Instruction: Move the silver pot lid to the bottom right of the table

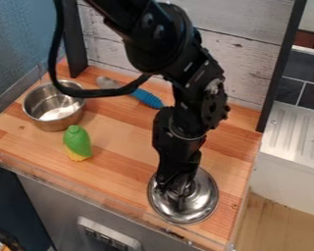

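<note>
The camera view is showing the silver pot lid (202, 203) nearest, at the bottom right of the wooden table (120, 142), so it seems to be sitting about where the job is wanting it. It is lying round side up, looking flat on the wood. The black gripper (179, 190) is pointing straight down at its middle, probably because that is the best spot for grabbing it. I am not able to tell if the gripper is pinching the lid or hanging loose there. If it is holding on, letting go gently and going up is coming next, and a bump could be sending the lid over the near edge. Farther back, a green and yellow toy (78, 141) is resting alone. Behind it, a metal pot (54, 117) is standing with its top open. Farthest back, a spoon with a blue handle (147, 98) is lying near the board wall (242, 63).
</note>
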Controlling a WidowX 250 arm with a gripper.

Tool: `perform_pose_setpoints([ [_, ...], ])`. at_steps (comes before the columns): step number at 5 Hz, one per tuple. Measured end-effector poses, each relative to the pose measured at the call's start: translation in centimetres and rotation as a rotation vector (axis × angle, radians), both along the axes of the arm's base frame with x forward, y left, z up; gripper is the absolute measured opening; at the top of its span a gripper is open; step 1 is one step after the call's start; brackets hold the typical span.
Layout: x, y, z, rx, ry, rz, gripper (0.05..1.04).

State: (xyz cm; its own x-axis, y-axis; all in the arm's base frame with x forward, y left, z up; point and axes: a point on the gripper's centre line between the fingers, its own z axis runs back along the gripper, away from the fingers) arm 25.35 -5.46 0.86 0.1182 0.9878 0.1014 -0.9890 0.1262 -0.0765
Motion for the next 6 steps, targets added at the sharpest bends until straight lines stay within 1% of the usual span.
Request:
perform_pose_setpoints([
  [1, -0.3, 0.1, 0.1, 0.002, 0.017, -0.003, 0.655],
  [2, -0.4, 0.2, 1.6, -0.018, -0.016, 0.006, 0.947],
  [3, -0.5, 0.6, 3.7, -0.034, -0.048, 0.014, 1.011],
  [4, -0.5, 1.1, 5.9, -0.06, -0.08, 0.04, 1.005],
  [5, -0.8, 2.1, 8.6, -0.1, -0.134, 0.055, 1.001],
  [6, -1.0, 3.1, 9.1, -0.106, -0.157, 0.05, 1.001],
])
